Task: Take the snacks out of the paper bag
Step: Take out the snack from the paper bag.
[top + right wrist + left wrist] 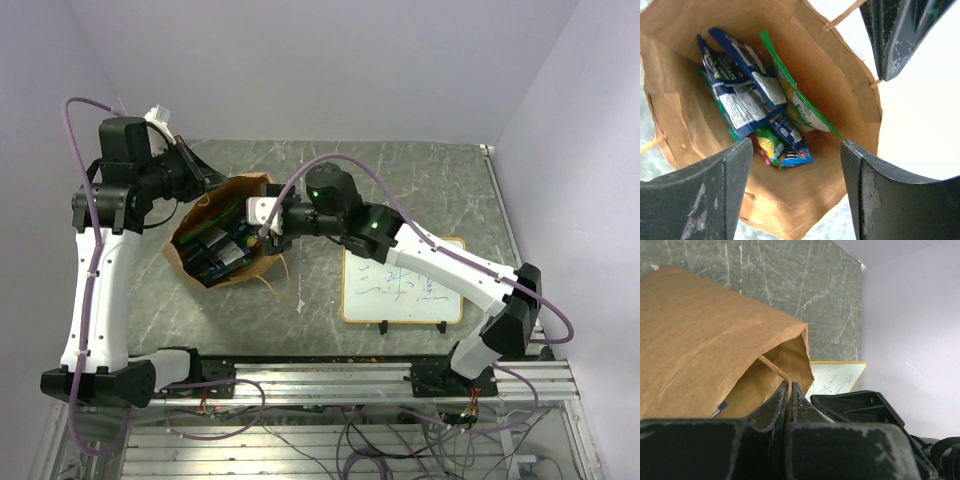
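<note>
Right pincer (796, 145) spread wide, holding nothing, hanging over the mouth of the paper bag (815, 55). Left pincer (789, 386) pinched shut on the bag's string handle (774, 366); it holds the mouth open. Snacks all inside the bag. In my right wrist view: blue packets (742, 95) at 10 o'clock, green bag (801, 107) at 1, small blue pouch (796, 156) deepest, at 6.

Step as I judge it: reach in. Go straight down, keep my fingers off the paper walls, and take the top blue packet by its edge. Risks: snagging the paper, dragging the bag.

Whiteboard (400, 290) lies at 3 o'clock of the bag on the table (420, 180), not touching it.
</note>
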Robot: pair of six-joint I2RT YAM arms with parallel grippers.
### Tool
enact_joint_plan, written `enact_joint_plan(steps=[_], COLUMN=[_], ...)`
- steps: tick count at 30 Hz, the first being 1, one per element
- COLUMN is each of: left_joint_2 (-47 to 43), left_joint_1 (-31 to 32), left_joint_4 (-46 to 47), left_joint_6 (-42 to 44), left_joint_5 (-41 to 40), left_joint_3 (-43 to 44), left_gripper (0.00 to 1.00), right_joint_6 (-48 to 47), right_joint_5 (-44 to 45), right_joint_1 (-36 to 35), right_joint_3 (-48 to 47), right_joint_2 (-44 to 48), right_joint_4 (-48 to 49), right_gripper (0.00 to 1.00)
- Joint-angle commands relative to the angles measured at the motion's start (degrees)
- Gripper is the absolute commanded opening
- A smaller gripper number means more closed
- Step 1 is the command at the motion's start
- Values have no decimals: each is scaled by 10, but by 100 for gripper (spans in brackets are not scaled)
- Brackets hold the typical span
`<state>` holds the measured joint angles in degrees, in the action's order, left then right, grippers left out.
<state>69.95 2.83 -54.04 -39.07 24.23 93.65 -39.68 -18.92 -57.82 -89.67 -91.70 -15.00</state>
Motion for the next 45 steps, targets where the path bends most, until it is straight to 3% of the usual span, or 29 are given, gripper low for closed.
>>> enact_joint_plan(steps=[1,5,12,23,34,45], left_joint_2=[-24,-26,1,20,18,-16], left_joint_1=[-2,-2,-2,1,0,3], left_joint_4=[12,9,-14,-17,6,5], left_joint_6=[2,19,68,73,38,24], left_joint_5=[32,49,56,70,97,110], left_joint_3=[-14,-17,44,41,26,-3], left_gripper=[7,7,7,7,7,7], right_joint_6=[-155,-243,-324,-361,-384,-393], right_joint_5=[-12,-9,-22,2,58,51], right_joint_1=[-2,0,-9,-17,-21,-37], right_joint_3=[-5,30,-68,-138,-108,-120], right_joint_2=[-10,-6,-80,-164,-192,-223], right_joint_4=[-36,0,-92,-92,-9,-10], right_gripper=[69,68,63,63,61,58])
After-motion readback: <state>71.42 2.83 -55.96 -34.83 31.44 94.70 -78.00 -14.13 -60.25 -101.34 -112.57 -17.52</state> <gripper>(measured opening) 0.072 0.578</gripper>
